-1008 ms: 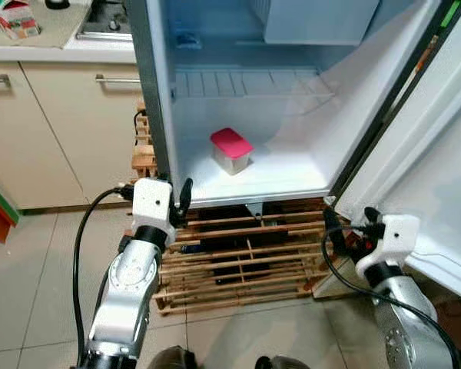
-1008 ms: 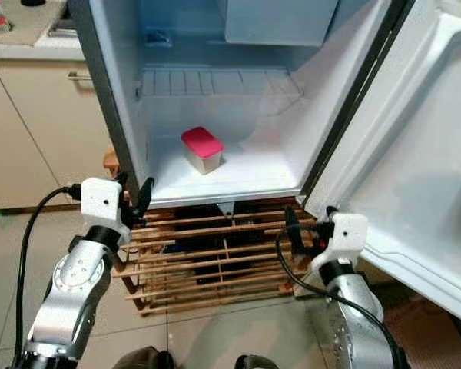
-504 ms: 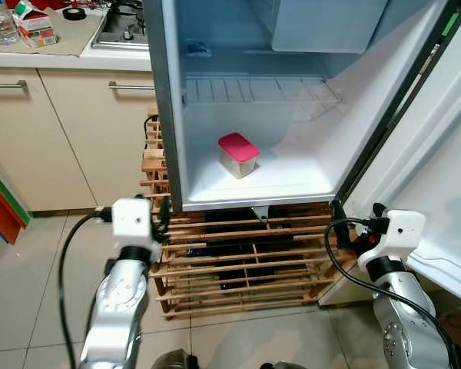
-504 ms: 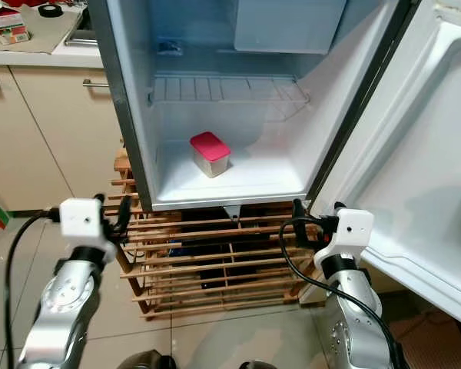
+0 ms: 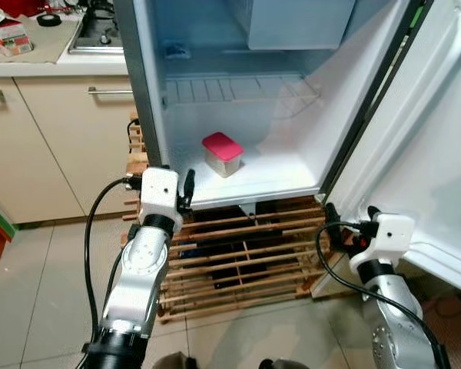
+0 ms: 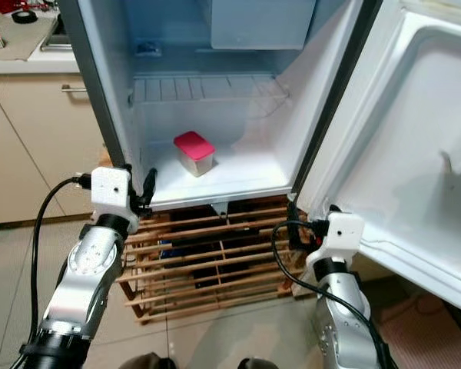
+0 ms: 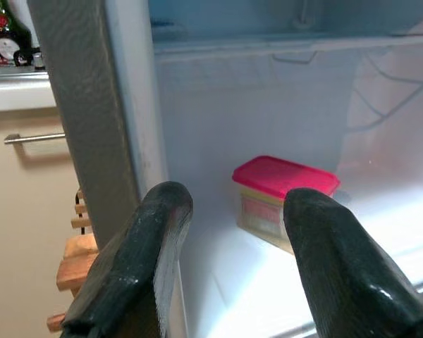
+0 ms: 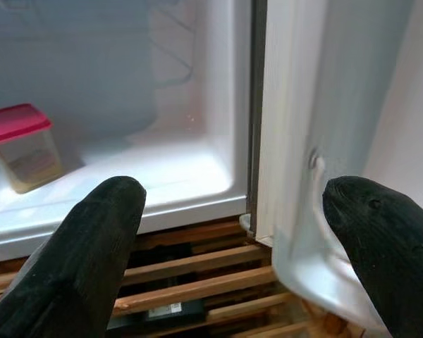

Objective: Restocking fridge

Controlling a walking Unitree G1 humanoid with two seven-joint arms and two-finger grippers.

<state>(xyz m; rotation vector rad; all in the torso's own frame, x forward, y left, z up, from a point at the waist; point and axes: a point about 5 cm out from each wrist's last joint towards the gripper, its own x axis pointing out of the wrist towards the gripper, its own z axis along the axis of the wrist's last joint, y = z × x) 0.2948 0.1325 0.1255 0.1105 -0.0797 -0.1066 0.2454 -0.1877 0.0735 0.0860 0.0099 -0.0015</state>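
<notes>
Fridge (image 5: pixel 150 84) door open; red-lidded container (image 5: pixel 222 153) sits on bottom shelf, apparently stocked. Left gripper (image 7: pixel 233 232) spread, empty, just outside the shelf's lip. Right gripper (image 8: pixel 233 232) wide open, empty, by door hinge. Likely left: closing up, or more items

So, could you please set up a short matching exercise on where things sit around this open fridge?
Things:
1. tub
2. rack
3. left claw
4. right claw

Places:
A. under the fridge, on the floor
B. by the foot of the open door
C. on the fridge's bottom shelf
D. at the fridge's front left corner

Pairs: 1-C, 2-A, 3-D, 4-B
</notes>
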